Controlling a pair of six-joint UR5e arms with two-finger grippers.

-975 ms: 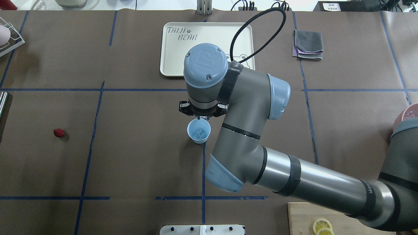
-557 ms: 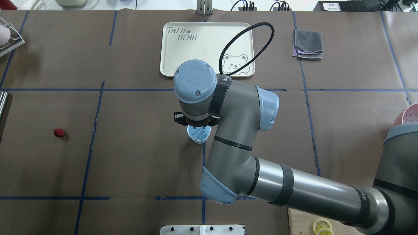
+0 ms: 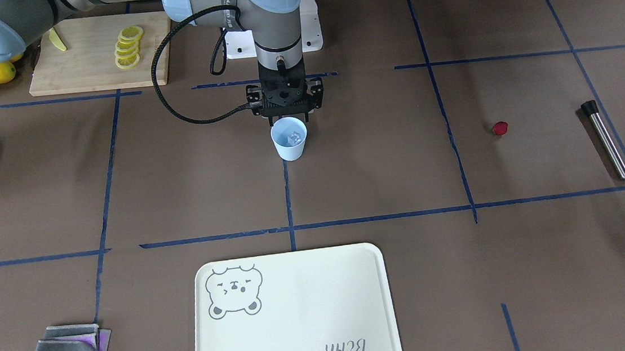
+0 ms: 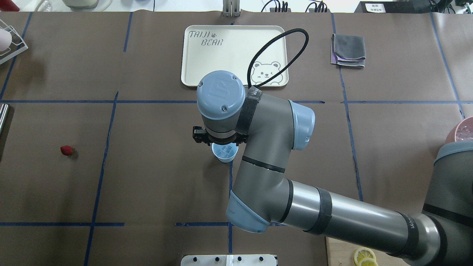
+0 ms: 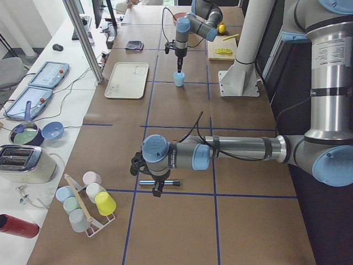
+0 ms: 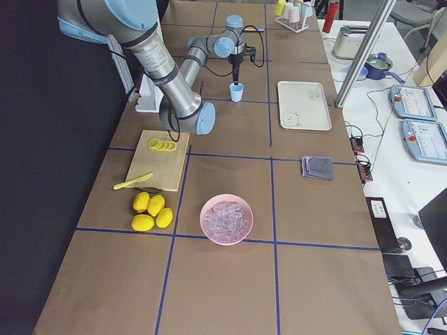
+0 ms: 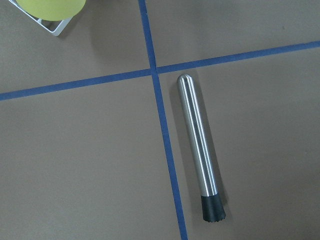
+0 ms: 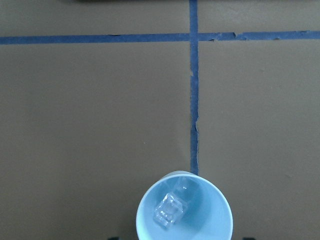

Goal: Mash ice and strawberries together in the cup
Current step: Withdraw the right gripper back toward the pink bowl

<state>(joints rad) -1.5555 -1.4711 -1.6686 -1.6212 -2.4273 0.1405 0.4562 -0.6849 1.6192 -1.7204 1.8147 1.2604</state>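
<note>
Since a second ago the right arm's wrist has drawn back from the tray [image 4: 207,62] and now covers part of the cup [image 4: 225,157] from above. Its right end effector [image 3: 287,120] hangs just over the cup's rim, jaws spread wide, gripping nothing. Pale blue, tapered and upright on the counter [image 3: 403,179], the cup holds clear, glassy ice [image 8: 172,210]. One small dark-red strawberry [image 3: 500,128] lies well apart from the cup, toward the robot's left. Whether the left end effector [image 5: 157,190] is open or closed cannot be told
</note>
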